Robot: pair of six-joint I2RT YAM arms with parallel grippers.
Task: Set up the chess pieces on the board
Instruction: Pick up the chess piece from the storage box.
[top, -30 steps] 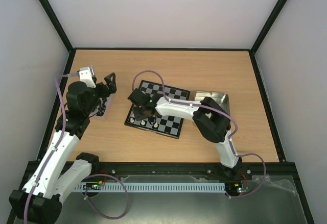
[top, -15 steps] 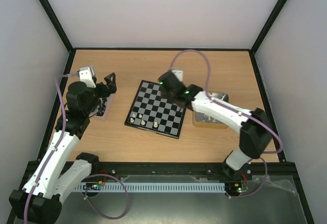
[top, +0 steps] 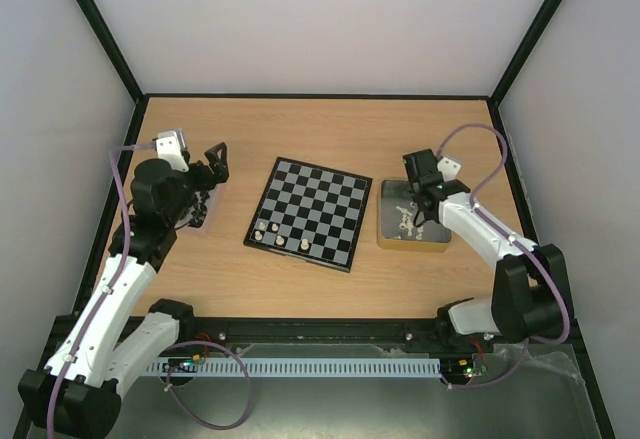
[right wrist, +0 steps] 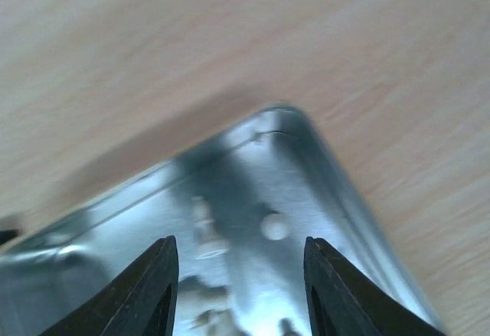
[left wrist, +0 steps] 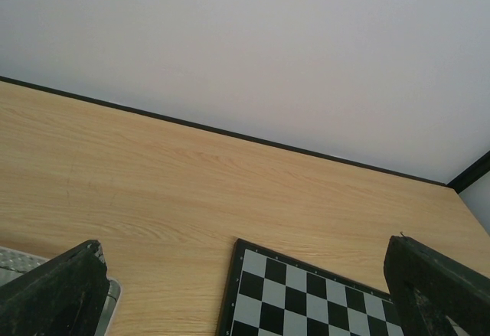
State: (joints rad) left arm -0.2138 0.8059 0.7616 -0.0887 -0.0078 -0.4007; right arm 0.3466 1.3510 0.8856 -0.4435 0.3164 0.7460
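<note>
The board [top: 310,211] lies mid-table with three cream chess pieces [top: 280,241] in its near-left row. More cream chess pieces [top: 405,221] lie in the silvery tin [top: 432,243] to the board's right. My right gripper [top: 420,204] hangs over that tin, open and empty. In the right wrist view its fingers [right wrist: 149,290] frame the tin's corner [right wrist: 306,141] and a blurred cream piece [right wrist: 274,226]. My left gripper [top: 210,164] is open and empty, raised left of the board. Its view shows a board corner [left wrist: 306,298] between the spread fingers [left wrist: 53,290].
A second metal tin [top: 200,221] sits at the left, mostly hidden under my left arm; its corner [left wrist: 15,263] shows beside the left finger. Black frame rails [top: 320,96] edge the wooden table, and grey walls stand behind them.
My right arm swung from the board's near-left corner across to the right tin, and its jaws widened. The left arm stayed still.
</note>
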